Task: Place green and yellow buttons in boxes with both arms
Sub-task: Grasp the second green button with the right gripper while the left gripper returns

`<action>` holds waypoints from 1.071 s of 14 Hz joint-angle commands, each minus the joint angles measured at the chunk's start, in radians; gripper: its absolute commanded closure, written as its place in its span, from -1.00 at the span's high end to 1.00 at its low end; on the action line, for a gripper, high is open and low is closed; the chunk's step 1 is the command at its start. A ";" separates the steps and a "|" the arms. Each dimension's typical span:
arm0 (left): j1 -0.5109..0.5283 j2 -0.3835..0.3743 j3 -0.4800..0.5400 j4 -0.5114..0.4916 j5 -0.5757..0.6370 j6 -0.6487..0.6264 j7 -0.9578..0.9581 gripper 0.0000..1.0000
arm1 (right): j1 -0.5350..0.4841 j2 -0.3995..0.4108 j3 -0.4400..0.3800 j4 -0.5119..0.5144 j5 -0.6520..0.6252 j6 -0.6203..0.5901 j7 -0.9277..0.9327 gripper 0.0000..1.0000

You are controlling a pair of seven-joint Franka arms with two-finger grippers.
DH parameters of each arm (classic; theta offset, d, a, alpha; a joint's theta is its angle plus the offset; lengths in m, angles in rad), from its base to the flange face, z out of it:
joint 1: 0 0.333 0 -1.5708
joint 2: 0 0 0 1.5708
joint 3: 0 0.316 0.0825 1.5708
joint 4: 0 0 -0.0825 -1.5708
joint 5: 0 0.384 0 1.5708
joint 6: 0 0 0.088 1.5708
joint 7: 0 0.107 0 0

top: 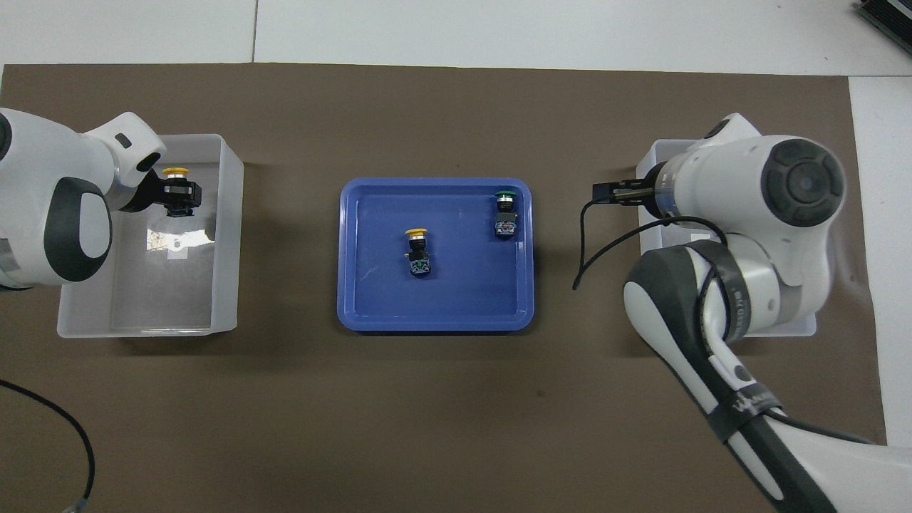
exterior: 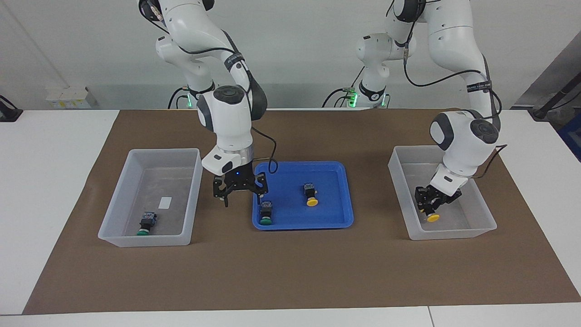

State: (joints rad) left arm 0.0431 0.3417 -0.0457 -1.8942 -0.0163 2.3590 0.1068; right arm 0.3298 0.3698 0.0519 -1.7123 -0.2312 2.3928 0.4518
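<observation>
We see the right gripper (exterior: pixel 240 194) up in the air over the edge of the blue tray (exterior: pixel 336 222) toward the right arm's end, fingers spread wide, holding nothing. Just beside and below it, a green button (exterior: pixel 266 213) lies in the tray; a yellow button (exterior: pixel 311 194) lies in the same tray, nearer the robots and well apart from the green one. We find the other green button (exterior: pixel 146 223) in the bin (exterior: pixel 122 181) at the right arm's end, near its wall farthest from the robots, by a white label (exterior: pixel 165 202).

The left gripper (exterior: pixel 429 204) is down inside the bin (exterior: pixel 481 222) at the left arm's end, around the second yellow button (exterior: pixel 432 217), cap pointing away from the robots. The button is just being released; we cannot tell whether it touches the floor.
</observation>
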 commanded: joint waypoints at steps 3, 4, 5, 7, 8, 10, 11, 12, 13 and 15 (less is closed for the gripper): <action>-0.002 -0.013 -0.003 0.085 0.052 -0.100 0.005 0.66 | 0.076 0.132 -0.006 0.082 -0.046 0.006 0.134 1.00; -0.011 -0.012 -0.003 0.121 0.052 -0.148 0.004 0.66 | 0.090 0.146 -0.006 0.094 -0.065 0.005 0.171 1.00; -0.015 -0.013 -0.003 0.162 0.052 -0.203 -0.002 0.66 | 0.094 0.149 -0.004 0.094 -0.097 0.003 0.207 0.92; -0.058 -0.013 -0.003 0.260 0.050 -0.335 -0.015 0.67 | 0.097 0.150 -0.003 0.088 -0.129 0.005 0.243 0.83; -0.075 -0.013 -0.003 0.294 0.050 -0.383 -0.051 0.67 | 0.097 0.152 -0.003 0.083 -0.129 0.005 0.245 0.77; -0.132 -0.016 -0.002 0.311 0.052 -0.424 -0.142 0.67 | 0.100 0.156 -0.003 0.079 -0.131 0.005 0.249 0.59; -0.155 -0.020 -0.002 0.311 0.052 -0.437 -0.180 0.67 | 0.107 0.156 -0.003 0.074 -0.129 0.005 0.258 0.57; -0.173 -0.021 -0.003 0.311 0.052 -0.437 -0.218 0.67 | 0.117 0.159 -0.003 0.072 -0.129 0.005 0.268 0.57; -0.193 -0.020 -0.003 0.308 0.052 -0.432 -0.260 0.67 | 0.117 0.164 -0.003 0.071 -0.131 0.008 0.275 0.57; -0.235 -0.024 -0.005 0.297 0.050 -0.423 -0.327 0.67 | 0.121 0.172 -0.003 0.066 -0.135 0.008 0.277 0.56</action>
State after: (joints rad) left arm -0.1524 0.3202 -0.0615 -1.5942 0.0143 1.9467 -0.1541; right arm 0.4480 0.5258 0.0468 -1.6485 -0.3371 2.3944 0.6907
